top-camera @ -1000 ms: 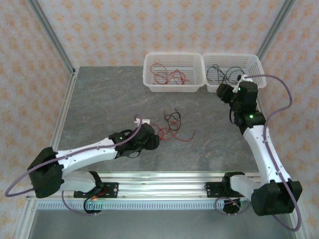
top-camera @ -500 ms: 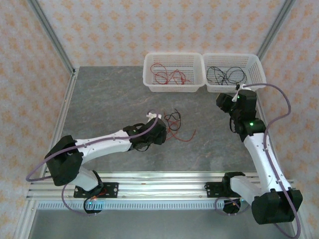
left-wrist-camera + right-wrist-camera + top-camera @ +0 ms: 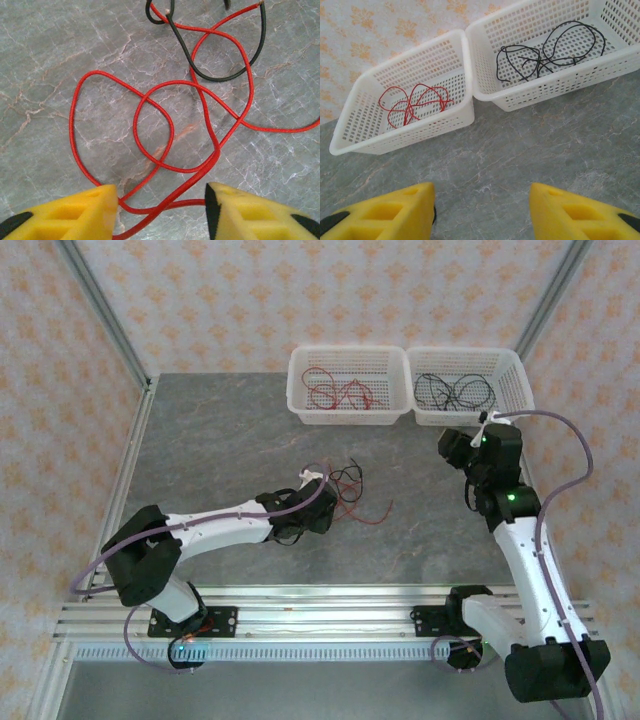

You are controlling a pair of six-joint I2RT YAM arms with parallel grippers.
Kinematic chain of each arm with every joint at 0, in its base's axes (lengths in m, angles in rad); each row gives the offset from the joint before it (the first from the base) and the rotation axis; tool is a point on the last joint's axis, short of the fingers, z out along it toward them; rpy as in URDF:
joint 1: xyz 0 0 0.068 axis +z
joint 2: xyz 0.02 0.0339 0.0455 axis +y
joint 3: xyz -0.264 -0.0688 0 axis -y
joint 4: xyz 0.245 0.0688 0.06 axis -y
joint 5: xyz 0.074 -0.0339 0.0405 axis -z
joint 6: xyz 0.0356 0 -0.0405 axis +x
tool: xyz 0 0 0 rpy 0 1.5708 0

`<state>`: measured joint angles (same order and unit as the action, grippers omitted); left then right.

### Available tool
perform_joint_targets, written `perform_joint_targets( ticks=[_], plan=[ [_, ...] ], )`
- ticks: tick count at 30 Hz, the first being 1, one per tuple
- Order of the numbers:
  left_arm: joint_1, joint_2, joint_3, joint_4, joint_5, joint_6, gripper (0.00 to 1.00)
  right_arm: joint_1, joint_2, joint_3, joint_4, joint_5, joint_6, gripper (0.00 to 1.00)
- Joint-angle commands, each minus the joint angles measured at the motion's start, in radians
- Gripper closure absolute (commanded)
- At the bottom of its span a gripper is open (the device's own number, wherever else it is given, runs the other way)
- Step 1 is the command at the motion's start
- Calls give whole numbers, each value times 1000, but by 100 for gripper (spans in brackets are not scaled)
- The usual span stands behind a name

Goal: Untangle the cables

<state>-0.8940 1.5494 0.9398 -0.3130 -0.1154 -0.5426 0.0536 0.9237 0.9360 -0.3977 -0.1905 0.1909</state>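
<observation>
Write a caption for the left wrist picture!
Yellow fingers of the left end effector straddle a looping red cable tangled with a black cable.

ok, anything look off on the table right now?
Only the expected mess: a red cable and a black cable lie looped through each other on the table. Nothing looks spilled or damaged.

Grey table (image 3: 220, 440) w/ cables (image 3: 216, 152), 2 baskets (image 3: 350, 417)

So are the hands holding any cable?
Nothing yet. The left hand is open around the red cable, near its loops; the right hand is open and empty.
</observation>
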Motion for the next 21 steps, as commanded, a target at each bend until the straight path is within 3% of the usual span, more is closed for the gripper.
perform_joint_targets(
  ticks=[1,6,13,21],
  plan=[
    [12,26,-9,53,-66,43,56,1,-14,32,-13,17,-2,47],
    [21,71,-15,129,-53,68,69,0,-18,48,-33,29,-10,48],
    [5,-11,-11,209,-57,68,100,0,-34,39,-25,3,-6,48],
    [-41,-145,84,145,-44,51,100,3,22,-89,153,-320,134,47]
  ],
)
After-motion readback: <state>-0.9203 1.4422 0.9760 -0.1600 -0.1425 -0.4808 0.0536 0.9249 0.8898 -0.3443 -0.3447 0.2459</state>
